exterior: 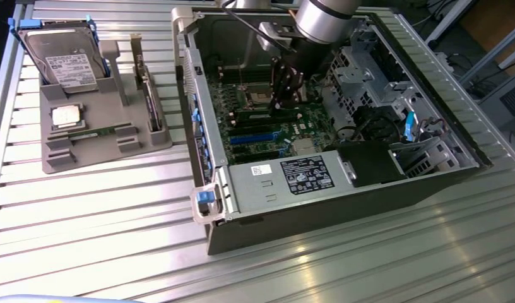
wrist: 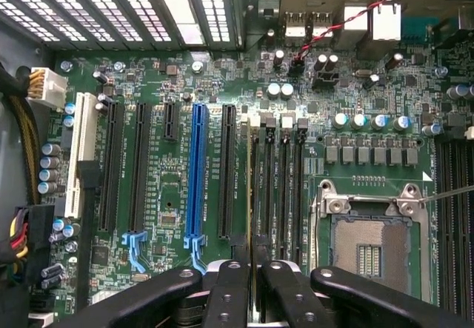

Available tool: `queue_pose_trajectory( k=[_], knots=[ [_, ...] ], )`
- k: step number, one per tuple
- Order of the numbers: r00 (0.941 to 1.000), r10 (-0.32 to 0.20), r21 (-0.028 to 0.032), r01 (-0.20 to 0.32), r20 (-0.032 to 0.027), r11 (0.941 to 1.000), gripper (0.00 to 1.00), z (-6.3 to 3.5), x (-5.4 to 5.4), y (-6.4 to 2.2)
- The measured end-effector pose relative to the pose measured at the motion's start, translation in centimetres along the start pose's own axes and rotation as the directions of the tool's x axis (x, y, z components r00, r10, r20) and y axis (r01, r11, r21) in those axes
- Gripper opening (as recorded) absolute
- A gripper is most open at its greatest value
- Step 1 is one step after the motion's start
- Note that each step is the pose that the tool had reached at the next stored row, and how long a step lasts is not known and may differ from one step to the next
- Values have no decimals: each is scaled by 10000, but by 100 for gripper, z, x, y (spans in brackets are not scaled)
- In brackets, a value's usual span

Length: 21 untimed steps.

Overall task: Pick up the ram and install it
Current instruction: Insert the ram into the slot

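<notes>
My gripper (exterior: 289, 88) reaches down into the open computer case (exterior: 240, 208), just above the motherboard (exterior: 253, 129). In the wrist view its black fingers (wrist: 222, 298) are shut on the ram (wrist: 249, 245), a thin stick seen edge-on. The stick hangs upright in line with the outermost of the black memory slots (wrist: 278, 187), beside the empty processor socket (wrist: 370, 246). I cannot tell whether its lower edge touches the slot. A second, like green stick (exterior: 93, 132) lies flat in the grey fixture (exterior: 98, 154) at the exterior view's left.
The fixture also holds a silver hard drive (exterior: 64, 60) and a square processor chip (exterior: 66, 115). Inside the case are blue and black expansion slots (wrist: 196, 172), the power supply (exterior: 300, 177), drive cages (exterior: 358, 69) and cable bundles (wrist: 26, 158). The case walls stand close around the arm.
</notes>
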State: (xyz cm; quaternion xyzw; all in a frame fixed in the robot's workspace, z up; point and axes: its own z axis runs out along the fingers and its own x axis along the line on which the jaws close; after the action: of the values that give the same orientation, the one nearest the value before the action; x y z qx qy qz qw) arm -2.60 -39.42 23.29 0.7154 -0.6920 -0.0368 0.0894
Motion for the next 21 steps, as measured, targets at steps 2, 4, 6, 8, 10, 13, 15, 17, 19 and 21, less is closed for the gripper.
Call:
queue_pose_trajectory(
  k=[2,4,6,8,10,13,15,17,19,21],
  knots=[
    [10000,-8,3,8,60,10000,14,0,3,1],
    [9992,-65,18,64,389,10000,14,2,17,2],
    [9991,-71,19,71,412,10000,14,4,42,3],
    [9990,-73,20,72,436,10000,14,7,88,6],
    [9990,-77,20,77,445,10000,14,8,92,3],
    [9990,-76,20,76,444,10000,14,8,104,1],
    [9990,-77,20,76,445,10000,14,6,106,-9],
    [9990,-77,20,76,448,10000,14,5,107,-20],
    [9990,-77,21,76,449,10000,14,2,107,-34],
    [9990,-77,19,76,450,10000,14,-3,108,-59]
  ],
)
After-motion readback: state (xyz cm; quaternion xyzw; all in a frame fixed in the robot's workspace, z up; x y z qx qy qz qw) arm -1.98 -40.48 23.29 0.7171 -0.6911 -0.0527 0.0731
